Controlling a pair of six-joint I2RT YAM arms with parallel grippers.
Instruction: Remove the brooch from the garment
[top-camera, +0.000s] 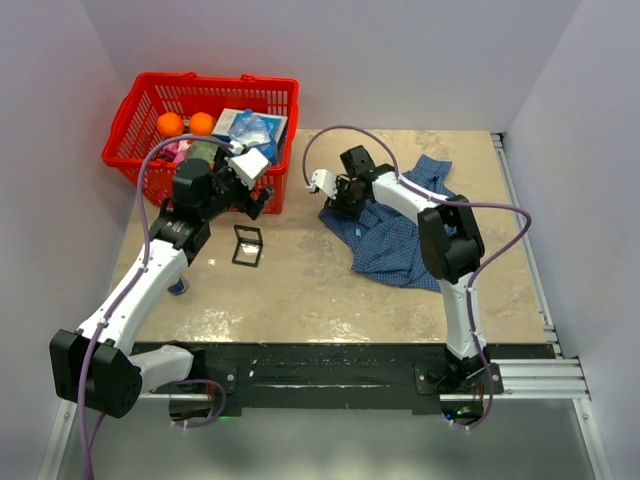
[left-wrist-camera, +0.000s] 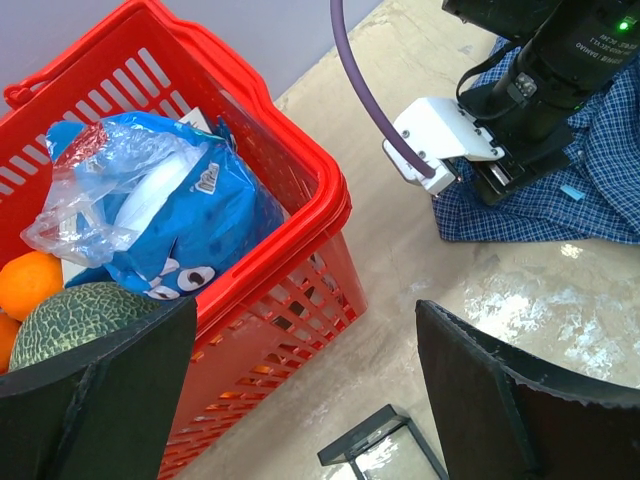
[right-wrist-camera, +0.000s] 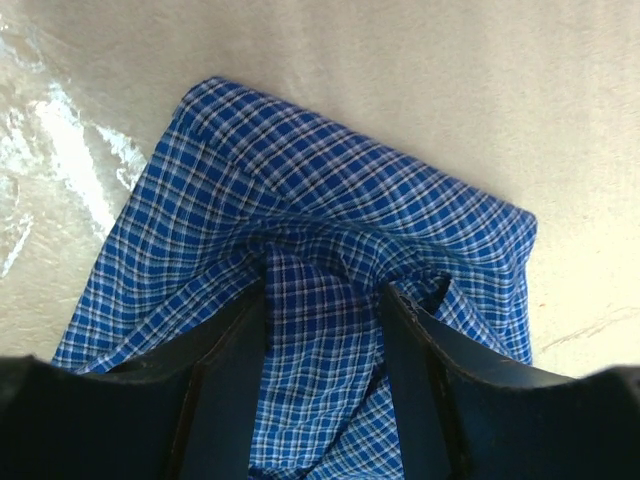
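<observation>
**Fold of blue fine-checked button-up shirt (right-wrist-camera: 330, 200) between right gripper's closing fingers**

We saw the right gripper pressed down into the shirt. Its two dark fingers (right-wrist-camera: 225, 380) were closing on a raised ridge of cloth that filled the gap between them, and creases ran outward from the ridge. The rest of the shirt lay crumpled on the beige table (top-camera: 300, 280) beneath that gripper and spread back toward its own arm. We could not make out the tiny dark reddish-brown brooch in any view.

The left gripper (left-wrist-camera: 305, 310) hung released, fingers spread wide with nothing between them, well apart from the shirt. Just ahead of it and to its left stood a red plastic lattice basket (left-wrist-camera: 300, 150). The basket held a blue plastic-wrapped bag (left-wrist-camera: 190, 220), a netted green melon (left-wrist-camera: 70, 315) and an orange fruit (left-wrist-camera: 25, 280). Below the left gripper, on the table, lay a small black-framed square panel (top-camera: 247, 245). Beyond its fingertips and to its right, the other arm's white wrist housing (left-wrist-camera: 440, 135) sat over the shirt's near edge.
</observation>
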